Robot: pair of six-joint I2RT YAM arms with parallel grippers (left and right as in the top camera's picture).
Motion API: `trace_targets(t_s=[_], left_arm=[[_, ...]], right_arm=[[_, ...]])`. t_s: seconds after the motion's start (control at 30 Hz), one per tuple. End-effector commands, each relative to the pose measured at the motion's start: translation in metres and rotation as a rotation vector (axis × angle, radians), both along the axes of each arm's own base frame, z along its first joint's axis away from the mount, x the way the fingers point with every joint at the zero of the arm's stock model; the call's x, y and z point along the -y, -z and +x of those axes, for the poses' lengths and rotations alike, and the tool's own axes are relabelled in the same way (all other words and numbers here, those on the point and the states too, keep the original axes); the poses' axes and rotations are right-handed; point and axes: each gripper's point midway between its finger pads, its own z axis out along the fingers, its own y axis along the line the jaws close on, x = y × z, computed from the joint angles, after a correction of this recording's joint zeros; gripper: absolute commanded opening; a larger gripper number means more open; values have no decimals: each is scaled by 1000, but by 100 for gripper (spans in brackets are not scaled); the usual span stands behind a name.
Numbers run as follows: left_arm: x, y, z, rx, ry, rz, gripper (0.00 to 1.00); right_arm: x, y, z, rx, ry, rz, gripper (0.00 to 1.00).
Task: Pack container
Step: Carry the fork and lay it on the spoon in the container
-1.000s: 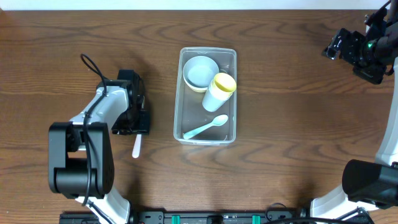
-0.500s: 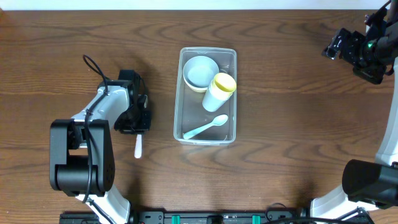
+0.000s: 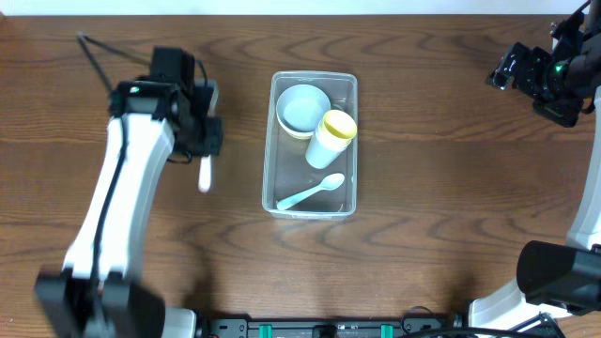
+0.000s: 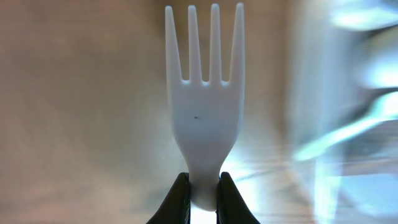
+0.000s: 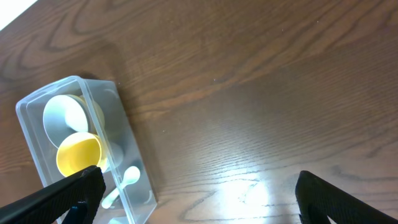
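The container [image 3: 269, 141] is a clear rectangular tub at the table's middle. Inside it are a pale blue bowl [image 3: 302, 106], a white cup with a yellow inside [image 3: 331, 134] and a pale spoon [image 3: 312, 192]. My left gripper [image 3: 203, 145] hangs above the table left of the tub, shut on the handle of a white plastic fork [image 3: 204, 175]. In the left wrist view the fork [image 4: 205, 106] points away from the gripper [image 4: 204, 194], tines up. My right gripper [image 5: 199, 199] is open over bare table, far right of the container [image 5: 124, 124], with nothing between its fingers.
The table is dark brown wood. The right arm [image 3: 554, 80] sits at the back right corner. The left arm's base [image 3: 103, 300] stands at the front left.
My left gripper has closed on the fork, lifted it off the table and carried it toward the back. The right arm has not moved.
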Motion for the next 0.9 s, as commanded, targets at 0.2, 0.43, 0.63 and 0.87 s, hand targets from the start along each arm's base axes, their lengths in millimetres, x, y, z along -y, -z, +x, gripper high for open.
trace_targets(t_s=[0.2,0.43,0.63,0.87], left_arm=[[108,-47,-30,223,672,32,6],[158,14,-48,118,985,76,6],[187,43,-36,121,1069,88,17],[199,11,-22,229,990,64,98]], right_arm=[[1,2,0,-8,17,11,99],[1,2,0,-8,17,11,99],[1,2,0,-8,17,11,99],[1,2,0,-8,17,11,99]])
